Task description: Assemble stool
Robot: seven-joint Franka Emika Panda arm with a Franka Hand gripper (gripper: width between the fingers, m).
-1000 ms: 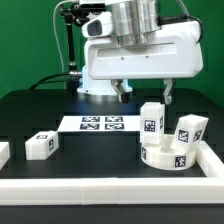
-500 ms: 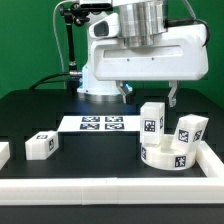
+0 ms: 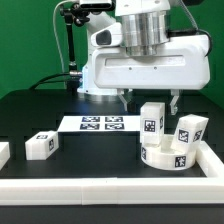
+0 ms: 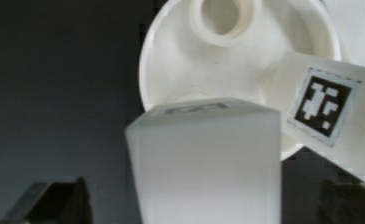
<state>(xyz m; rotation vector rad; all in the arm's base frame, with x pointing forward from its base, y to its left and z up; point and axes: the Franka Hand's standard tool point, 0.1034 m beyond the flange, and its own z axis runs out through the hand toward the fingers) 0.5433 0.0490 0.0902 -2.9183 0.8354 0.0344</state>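
Note:
An upright white stool leg with a black-and-white tag stands in the round white seat at the exterior view's right. My gripper hangs open just above that leg, one finger on each side and apart from it. In the wrist view the leg fills the gap between the dark fingertips, with the seat and its empty leg socket beyond. A second tagged leg stands right by the seat; whether it rests on it I cannot tell. It also shows in the wrist view as a tagged leg.
Another leg lies at the exterior view's left, and a further white piece shows at the left edge. The marker board lies mid-table. White border rails run along the front and right side. The arm's base stands behind.
The gripper has shifted to the exterior view's right and slightly down, now centred over the upright leg. It stays open. The parts have not moved.

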